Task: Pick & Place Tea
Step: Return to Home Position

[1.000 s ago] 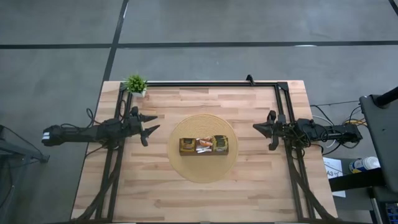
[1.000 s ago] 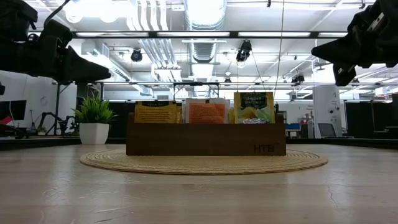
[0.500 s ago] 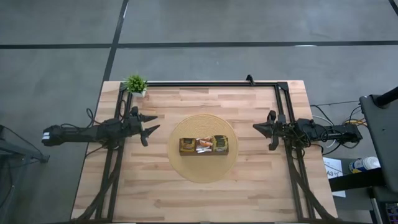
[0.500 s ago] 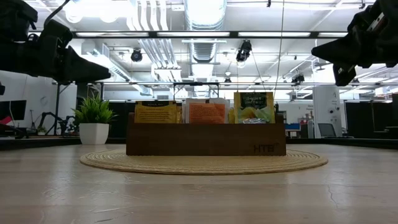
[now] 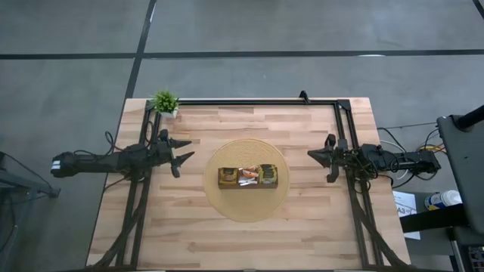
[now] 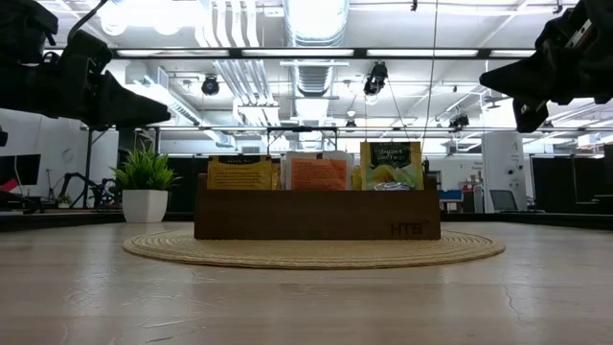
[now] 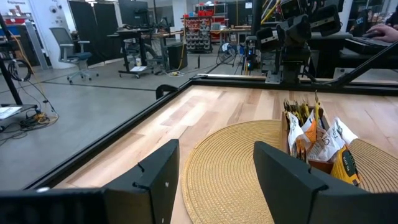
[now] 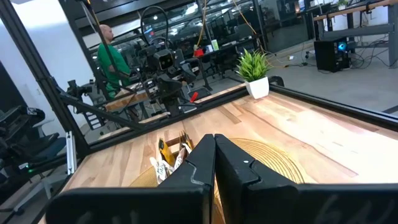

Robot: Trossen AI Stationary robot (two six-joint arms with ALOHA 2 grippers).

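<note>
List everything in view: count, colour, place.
tea sachets: many, exact count unclear; yellow-orange, orange, green-and-yellow; standing in the wooden tray
wooden tray: one, dark brown, mid-table on the mat
round woven mat: one, straw yellow, under the tray
potted plant: one, green in a white pot, far left corner of the table
table: one, light wood
person: one, green top, in the room beyond the table
left gripper: one, dark, open, above the table left of the mat
right gripper: one, dark, shut, above the table right of the mat
</note>
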